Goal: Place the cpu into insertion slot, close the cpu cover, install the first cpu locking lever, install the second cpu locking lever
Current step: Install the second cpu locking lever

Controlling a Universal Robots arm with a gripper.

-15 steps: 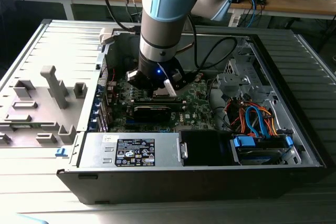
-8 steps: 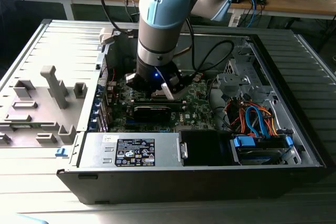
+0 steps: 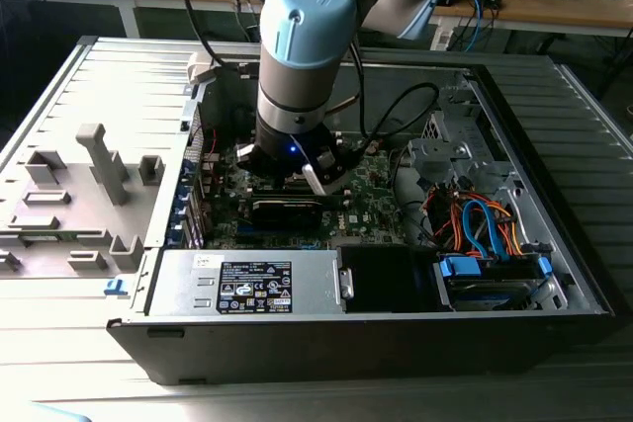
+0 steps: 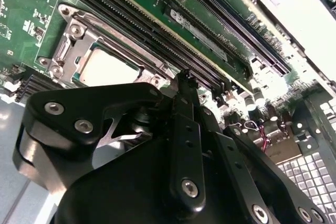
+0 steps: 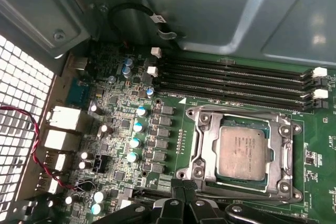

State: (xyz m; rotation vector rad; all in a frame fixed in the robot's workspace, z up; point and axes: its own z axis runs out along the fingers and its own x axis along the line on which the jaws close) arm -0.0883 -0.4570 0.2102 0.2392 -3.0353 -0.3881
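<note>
Cpu [image 5: 242, 153] seated in insertion slot [image 5: 206, 150], cpu cover [image 5: 286, 156] down; gripper [image 5: 181, 203] poised alongside, jaws shut.

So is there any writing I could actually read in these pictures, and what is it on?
Only "UR" reads clearly enough to quote.
On the black label of the power supply: print too small.
On the cpu: faint marking, blurred.
On the motherboard: tiny white lettering, unreadable.
On the arm's blue cap: the letters "UR".
</note>
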